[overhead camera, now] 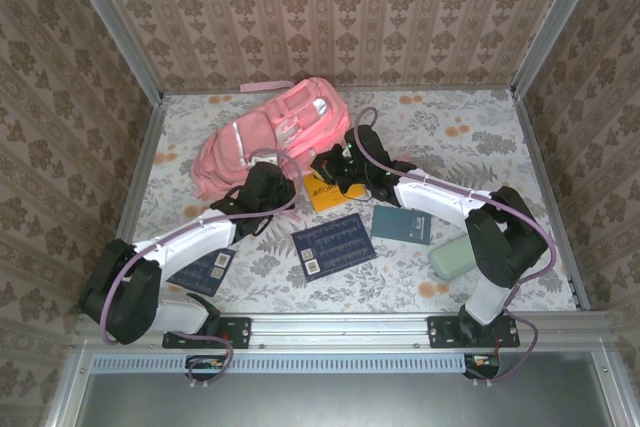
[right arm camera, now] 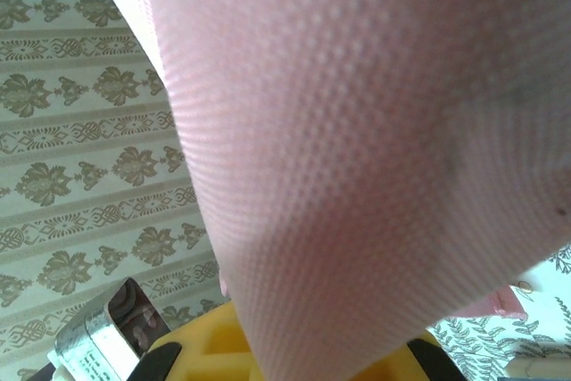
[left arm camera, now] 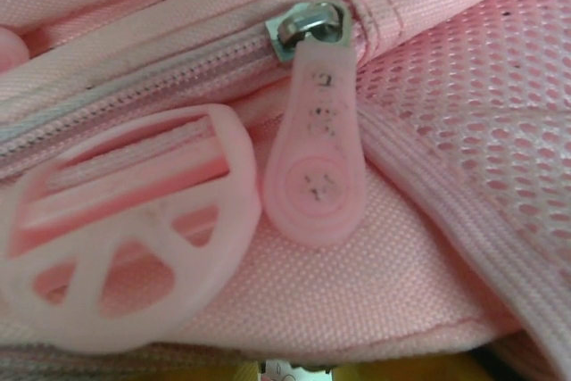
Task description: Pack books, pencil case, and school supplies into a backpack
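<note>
The pink backpack lies at the back left of the table. My left gripper presses against its near edge. The left wrist view is close on the backpack, with its zipper pull and a round pink buckle; fabric covers the fingertips. My right gripper is shut on a band of backpack fabric that runs up out of its yellow jaws. The yellow book lies just below it. Two navy books, a teal notebook and the mint pencil case lie nearer.
Papered walls with aluminium posts enclose the table on three sides. A pink strap trails behind the backpack towards the back wall. The floral tabletop is bare at the back right.
</note>
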{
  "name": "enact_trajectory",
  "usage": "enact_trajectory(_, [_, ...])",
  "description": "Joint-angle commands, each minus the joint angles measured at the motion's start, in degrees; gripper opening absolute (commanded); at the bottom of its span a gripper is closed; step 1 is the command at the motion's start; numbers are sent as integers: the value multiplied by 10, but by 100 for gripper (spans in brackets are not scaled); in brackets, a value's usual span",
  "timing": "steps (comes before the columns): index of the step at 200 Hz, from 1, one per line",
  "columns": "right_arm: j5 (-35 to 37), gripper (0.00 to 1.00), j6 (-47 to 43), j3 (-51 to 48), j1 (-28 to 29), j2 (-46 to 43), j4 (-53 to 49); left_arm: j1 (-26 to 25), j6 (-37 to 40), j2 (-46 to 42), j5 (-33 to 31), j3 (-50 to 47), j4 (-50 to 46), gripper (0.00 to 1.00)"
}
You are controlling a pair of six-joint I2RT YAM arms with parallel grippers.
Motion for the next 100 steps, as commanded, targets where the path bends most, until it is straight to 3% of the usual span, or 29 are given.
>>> enact_trajectory(1, [-14, 0, 10, 8, 7, -31, 21, 28, -4, 1, -46, 25, 9, 19])
enact_trajectory(16, [-14, 0, 10, 7, 7, -33, 21, 35, -2, -2, -45, 27, 8, 0])
enact_trajectory(100, [1, 0, 5, -7, -4, -46, 7, 71, -4, -85, -18, -33, -19, 0])
